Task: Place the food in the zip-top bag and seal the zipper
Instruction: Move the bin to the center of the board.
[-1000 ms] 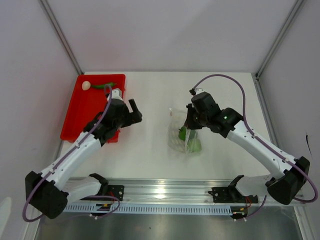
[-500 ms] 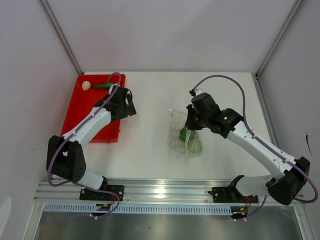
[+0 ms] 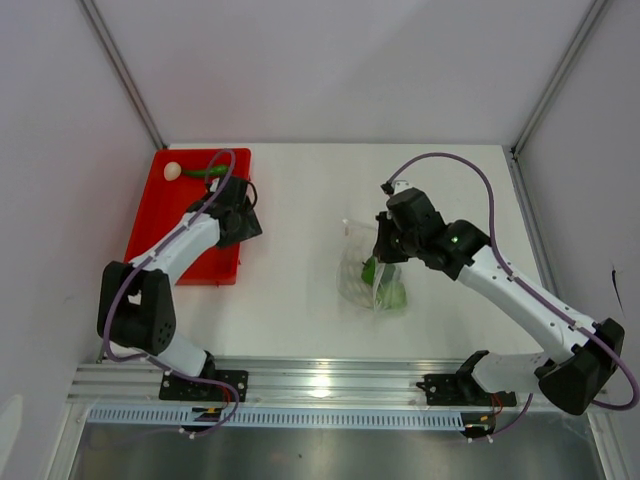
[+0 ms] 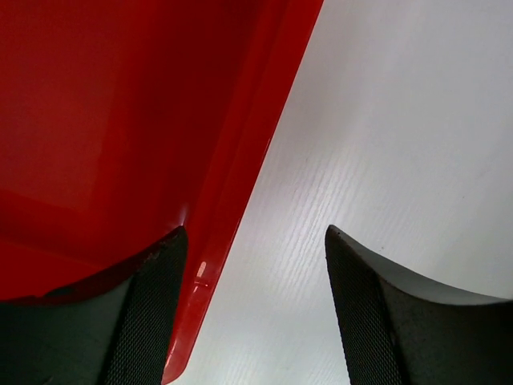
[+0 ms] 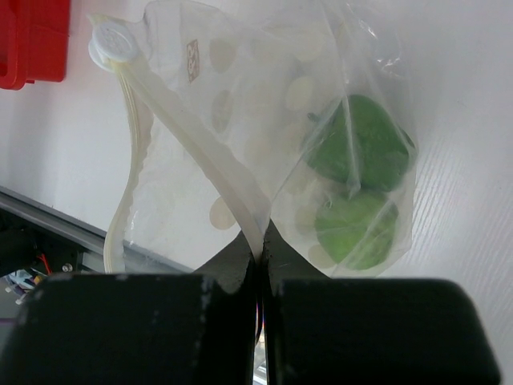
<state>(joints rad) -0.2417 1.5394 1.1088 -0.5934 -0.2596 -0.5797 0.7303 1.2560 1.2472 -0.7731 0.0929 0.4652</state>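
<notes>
The right gripper (image 5: 260, 255) is clenched on the zipper (image 5: 210, 172), the whitish strip at the mouth of the zip-top bag (image 3: 368, 280). The bag sits crumpled at the middle-right of the white table (image 3: 300, 200), and two round green pieces of food (image 5: 357, 152) are already inside it, one touching the other. The left gripper (image 4: 252, 321) hovers above the right rim of the red tray (image 3: 160, 230) with its jaws apart and nothing between them, while at the far end of this tray a small white ball (image 3: 172, 171) and a dark green pepper (image 3: 205, 172) lie just beside each other.
</notes>
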